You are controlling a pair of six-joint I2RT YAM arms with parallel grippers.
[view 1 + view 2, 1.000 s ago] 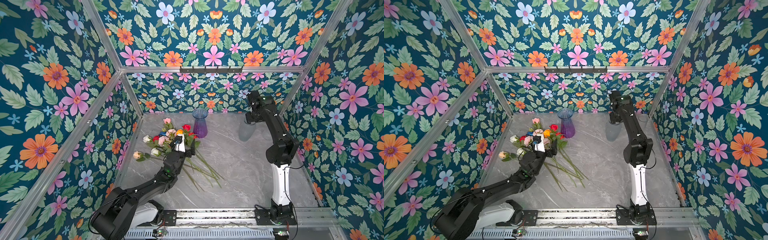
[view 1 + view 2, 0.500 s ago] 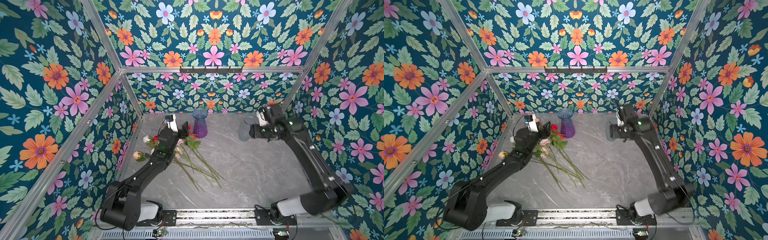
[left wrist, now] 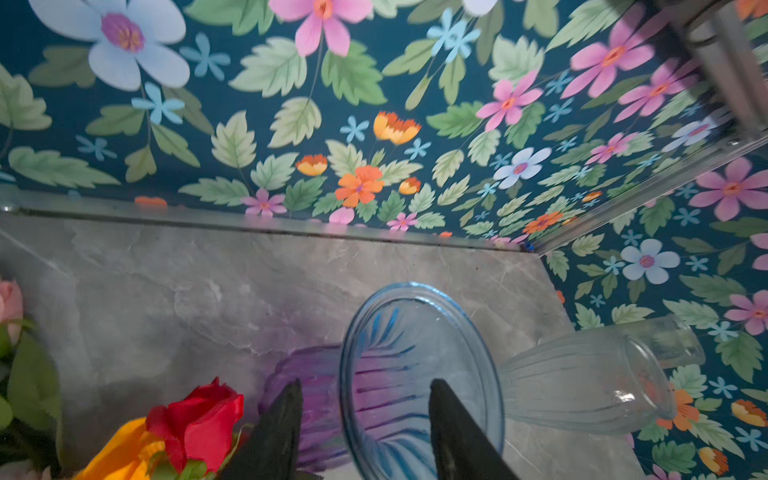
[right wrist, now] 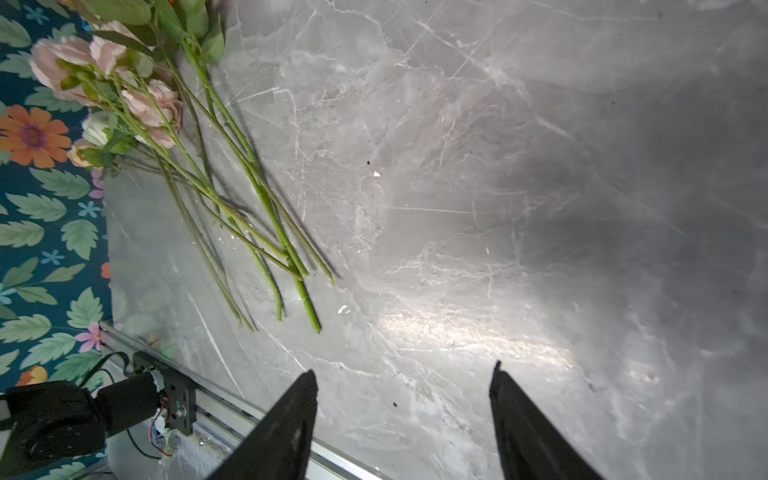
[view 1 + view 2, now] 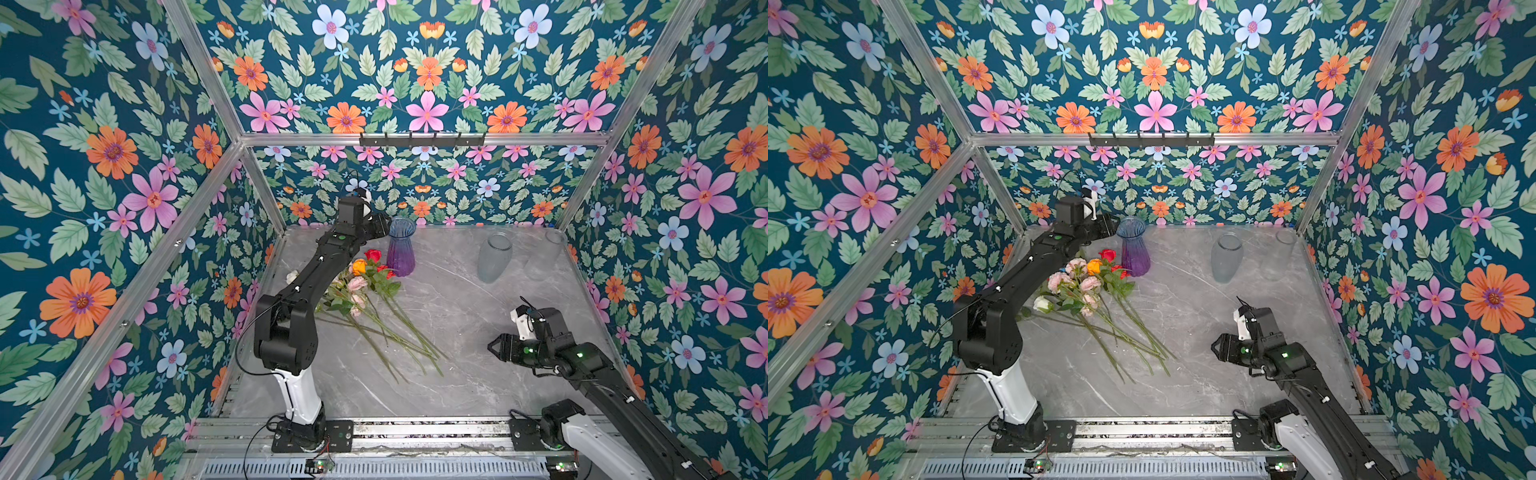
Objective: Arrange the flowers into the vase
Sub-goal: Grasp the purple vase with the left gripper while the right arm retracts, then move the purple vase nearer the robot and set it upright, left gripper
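Observation:
The flowers (image 5: 365, 286) (image 5: 1084, 291) lie in a loose pile on the grey table's left half, blooms toward the back and green stems (image 4: 249, 208) fanned toward the front. A blue-topped purple vase (image 5: 401, 249) (image 5: 1133, 249) stands upright just behind them. My left gripper (image 5: 384, 226) (image 3: 365, 382) is at its rim (image 3: 349, 365), open, with one finger outside the glass and one over the mouth, neither touching. A red rose (image 3: 199, 419) and an orange bloom (image 3: 120, 457) lie beside it. My right gripper (image 5: 496, 347) (image 4: 404, 370) hangs open and empty over bare table at the front right.
A frosted clear vase (image 5: 493, 257) (image 5: 1226, 257) (image 3: 582, 374) stands at the back, right of the purple one. A second clear glass (image 5: 544, 253) stands in the back right corner. Flowered walls close in three sides, and a metal rail (image 5: 415, 432) runs along the front.
My left arm has lifted off the flower pile and reached back to the purple vase, its jaws narrowing. My right arm has swung from beside the frosted vase down to the front right.

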